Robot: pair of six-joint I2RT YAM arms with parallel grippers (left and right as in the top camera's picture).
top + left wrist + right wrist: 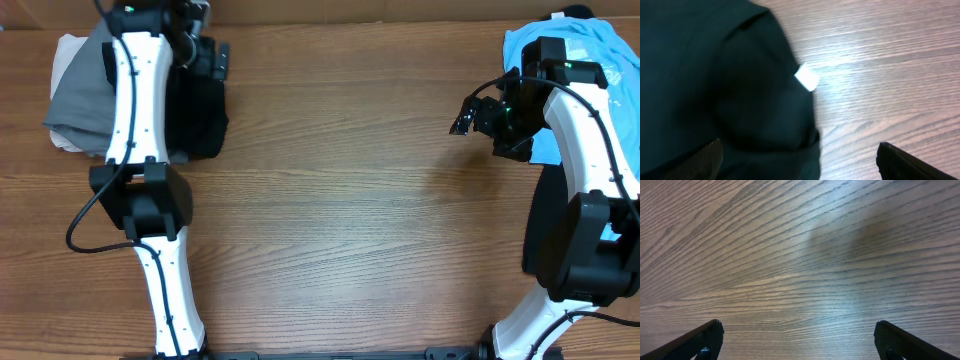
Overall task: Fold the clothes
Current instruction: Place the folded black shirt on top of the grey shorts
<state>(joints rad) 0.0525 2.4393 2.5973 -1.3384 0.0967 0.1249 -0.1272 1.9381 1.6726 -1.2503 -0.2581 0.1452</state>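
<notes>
Now at least four garments, among them: one black T-shirt [203, 115] beneath the released left pincer [799, 147] — one grey trousers [80, 100] beside it — one blue tee [610, 50] behind the released right pincer [797, 327].

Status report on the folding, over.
Left gripper open over black T-shirt; right gripper open over table. Grey garment beside shirt, blue tee far right. Nothing blocking.

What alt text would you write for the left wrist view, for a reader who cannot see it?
A black garment with a small white tag at its edge fills the picture's left half, on a wooden table. The left gripper, jaws open, shows at the bottom corners.
</notes>
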